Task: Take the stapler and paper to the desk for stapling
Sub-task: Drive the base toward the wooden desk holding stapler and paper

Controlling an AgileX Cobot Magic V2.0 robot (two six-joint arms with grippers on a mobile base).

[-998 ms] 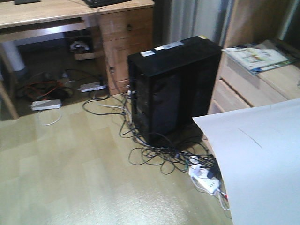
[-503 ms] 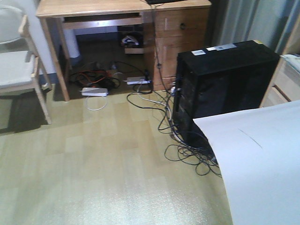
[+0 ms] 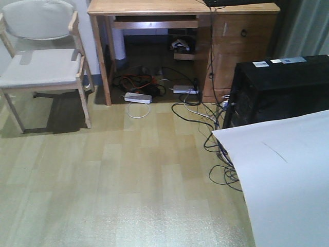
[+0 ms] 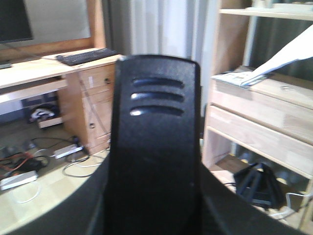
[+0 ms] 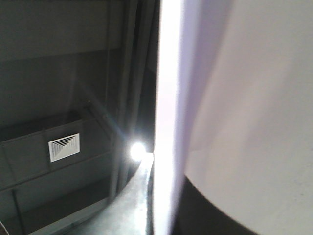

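Paper (image 3: 288, 190), a plain white rectangular sheet with a faint crease mark, hangs in the air at the lower right of the front view, over the pale floor and well apart from the light wooden counter (image 3: 154, 6) by the far wall. The right pincer (image 5: 164, 200) is clamped on its edge (a grey finger on one side, a dark form on the other). The black ridged stapler (image 4: 154, 147) fills the left wrist view, off any surface; it hides the left pincer's fingers, so I cannot tell how they stand. On the floor before the counter are a black computer tower (image 3: 288, 87), tangled black cables (image 3: 205, 116) and a white power strip (image 3: 138, 97). A wooden grey-cushioned chair (image 3: 41, 67) stands to the left. Half a second ago the tower sat nearer mid-frame and the chair only at the left edge; the paper keeps its place in frame.
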